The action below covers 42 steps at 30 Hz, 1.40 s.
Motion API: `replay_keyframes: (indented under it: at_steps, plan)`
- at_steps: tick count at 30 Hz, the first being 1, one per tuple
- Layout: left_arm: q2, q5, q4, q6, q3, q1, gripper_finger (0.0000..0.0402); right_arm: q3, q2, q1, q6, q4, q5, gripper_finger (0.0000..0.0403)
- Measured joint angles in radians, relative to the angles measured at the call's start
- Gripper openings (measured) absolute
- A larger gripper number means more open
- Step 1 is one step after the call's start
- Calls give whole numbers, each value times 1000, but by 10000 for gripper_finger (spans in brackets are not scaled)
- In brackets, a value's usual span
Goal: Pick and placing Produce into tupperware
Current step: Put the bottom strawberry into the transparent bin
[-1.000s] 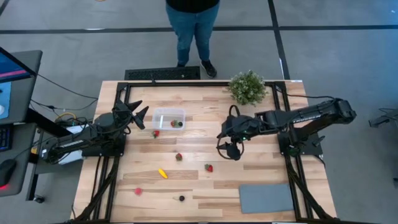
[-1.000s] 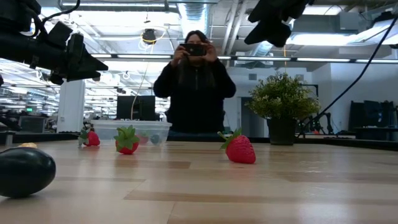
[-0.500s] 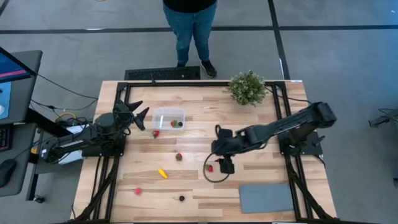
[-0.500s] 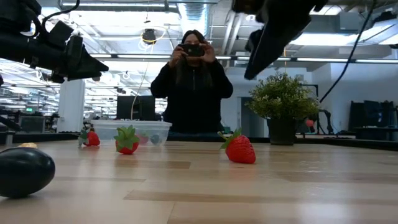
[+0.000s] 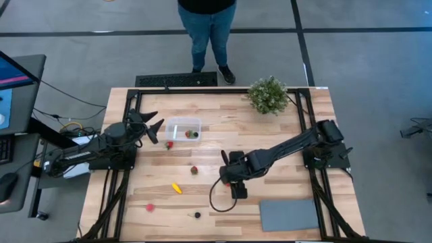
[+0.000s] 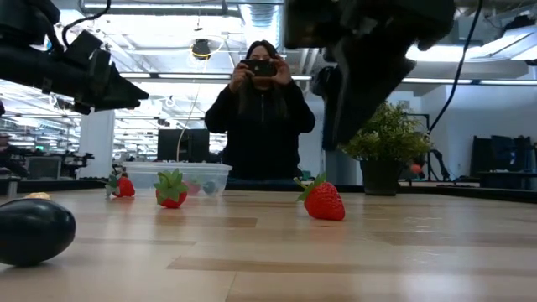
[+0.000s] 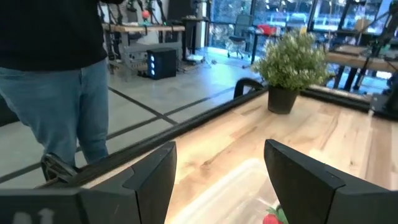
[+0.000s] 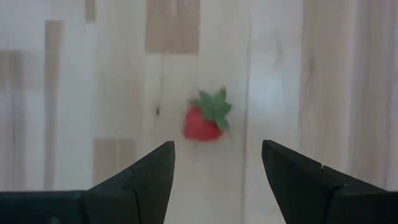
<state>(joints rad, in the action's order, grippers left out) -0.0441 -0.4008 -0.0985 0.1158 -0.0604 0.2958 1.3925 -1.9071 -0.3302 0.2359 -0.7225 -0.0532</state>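
Hovering my right gripper (image 8: pixel 214 171), fingers apart, over the strawberry (image 8: pixel 207 118) mid-bench, I judge I must drop and close, then carry it to the tupperware (image 5: pixel 183 127) toward the far-left corner.

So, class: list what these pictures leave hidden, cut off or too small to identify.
- High view: the right pincer covers the red strawberry beneath it.
- Small clear plastic box: its contents are too small to identify from above.
- High view: person cut off by the top edge.
- Low view: dark round piece cut off at the left edge.
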Motion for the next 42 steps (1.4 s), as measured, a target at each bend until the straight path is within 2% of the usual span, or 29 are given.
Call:
replay_keyframes:
  at_steps: [12,42]
  plan:
    - [-29,19,0,3,0,0,236,15,-108,-15,124,4,4,265]
    - [-30,32,0,27,0,0,236,-7,-111,-14,157,92,-34,265]
